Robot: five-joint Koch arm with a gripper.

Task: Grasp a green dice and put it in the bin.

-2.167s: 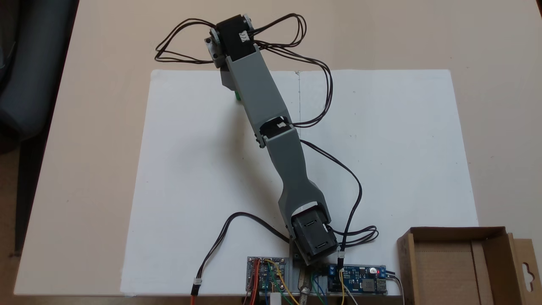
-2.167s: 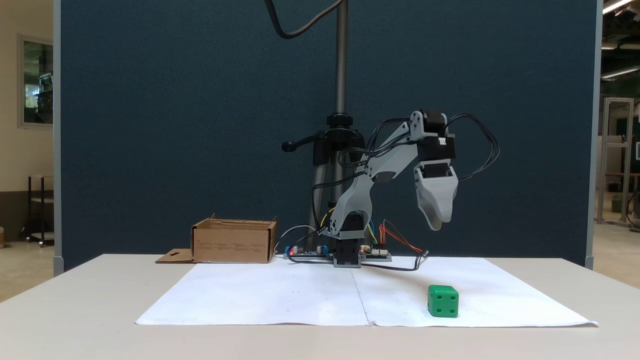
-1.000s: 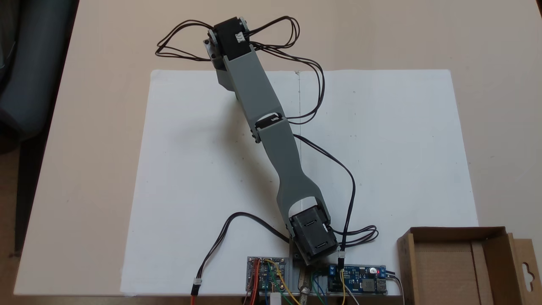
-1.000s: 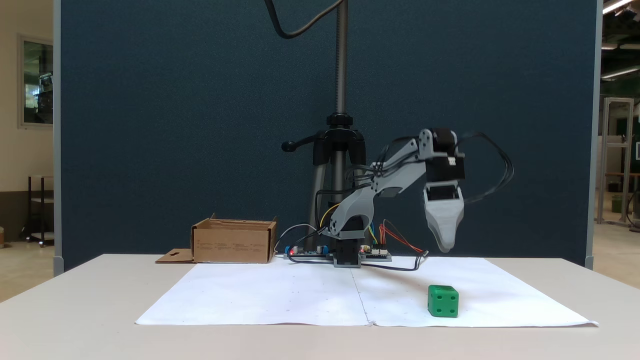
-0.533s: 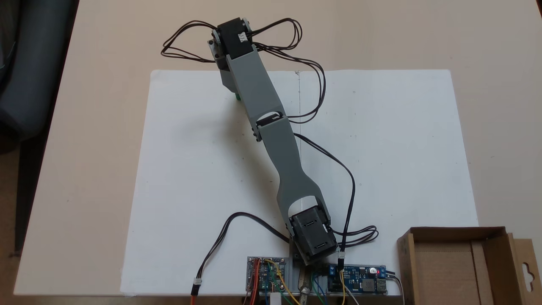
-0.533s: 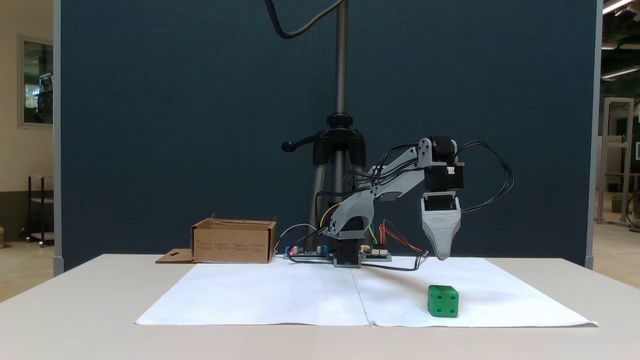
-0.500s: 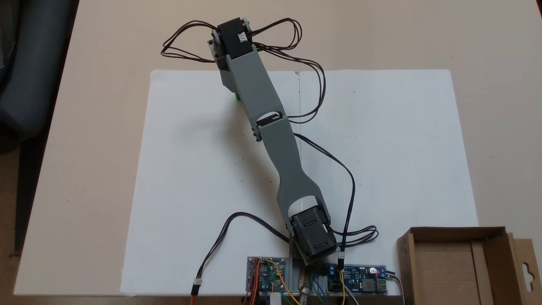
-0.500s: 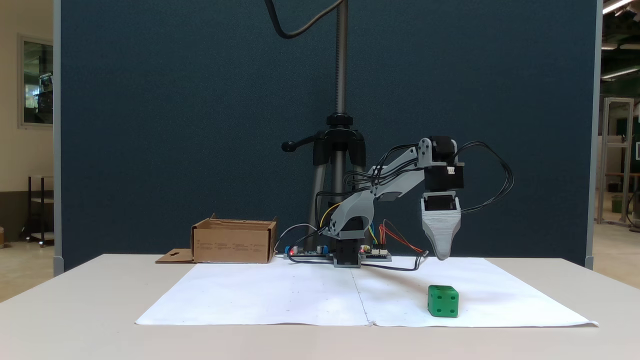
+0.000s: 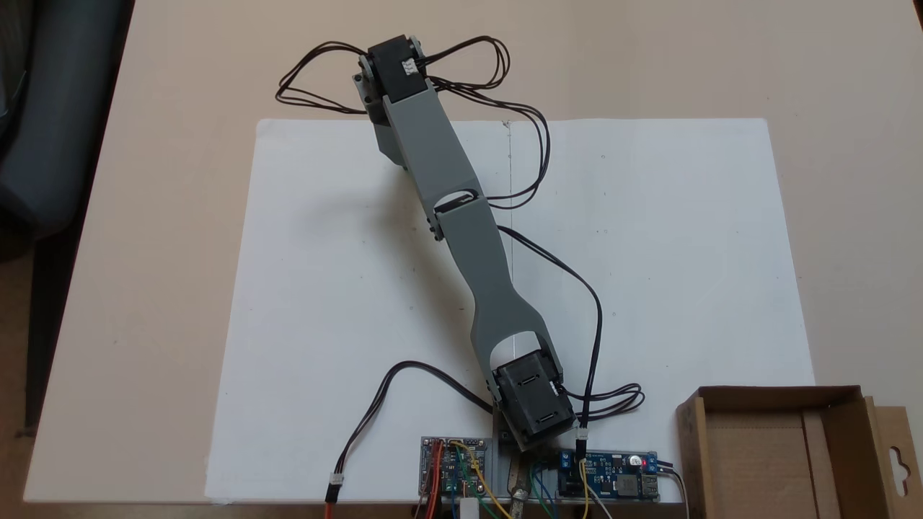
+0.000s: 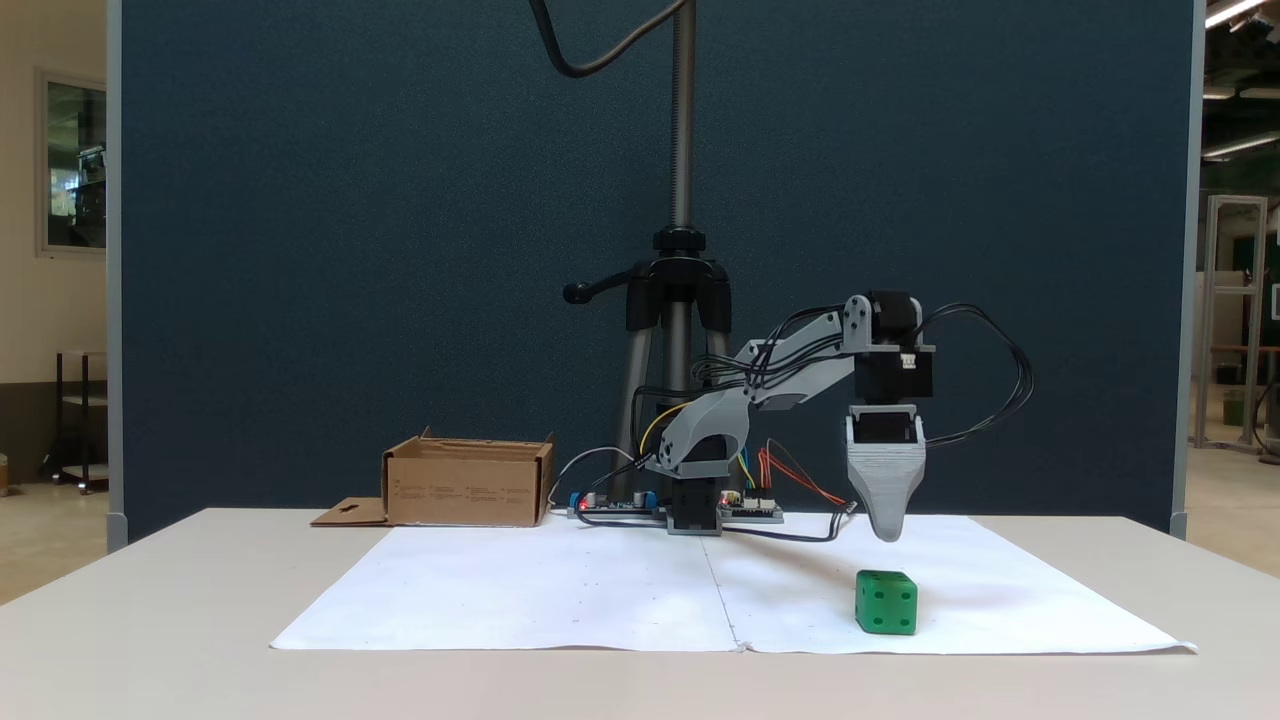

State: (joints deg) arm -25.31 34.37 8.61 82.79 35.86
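The green dice rests on the white paper near its front right corner in a fixed view. My gripper hangs at a tilt above it, its tip a short way over the dice's top and not touching. The jaws line up one behind the other, so only one tapered grey tip shows. In the fixed view from above, the arm's wrist covers the dice. The bin is a brown cardboard box standing far left of the arm's base, seen from above as an open bin at the bottom right.
A white paper sheet covers the middle of the beige table. Circuit boards and loose cables lie around the arm's base. A tripod pole rises behind the base, before a dark blue partition.
The gripper has swung nearer to vertical, still tilted, and come down toward the dice. The dice and the bin have not moved.
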